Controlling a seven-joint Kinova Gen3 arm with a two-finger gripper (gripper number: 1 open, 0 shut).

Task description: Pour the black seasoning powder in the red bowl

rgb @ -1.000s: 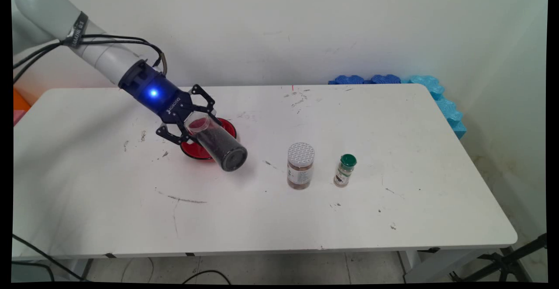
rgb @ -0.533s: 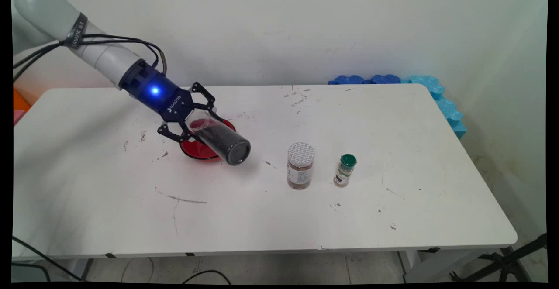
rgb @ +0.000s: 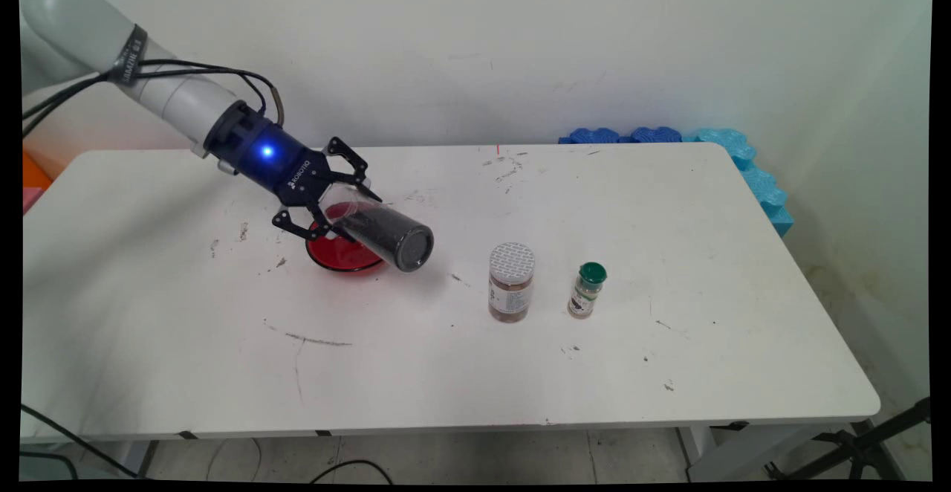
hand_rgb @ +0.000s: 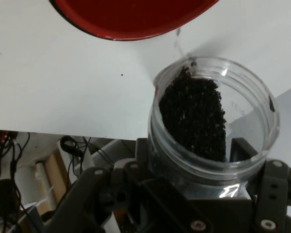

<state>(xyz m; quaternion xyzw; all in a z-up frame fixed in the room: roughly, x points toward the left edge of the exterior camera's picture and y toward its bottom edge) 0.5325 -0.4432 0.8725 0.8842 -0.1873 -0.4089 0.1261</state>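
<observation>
The red bowl [rgb: 344, 254] is sitting partly hidden behind the tilted jar [rgb: 386, 232]; the hand view's top edge is cutting it off. The gripper's fingers [hand_rgb: 242, 150] are showing only partly beside the jar.

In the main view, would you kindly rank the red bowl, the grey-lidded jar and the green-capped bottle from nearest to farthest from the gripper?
1. Red bowl, right under the gripper.
2. Grey-lidded jar, off to the picture's right.
3. Green-capped bottle, further right, beyond that jar.
</observation>
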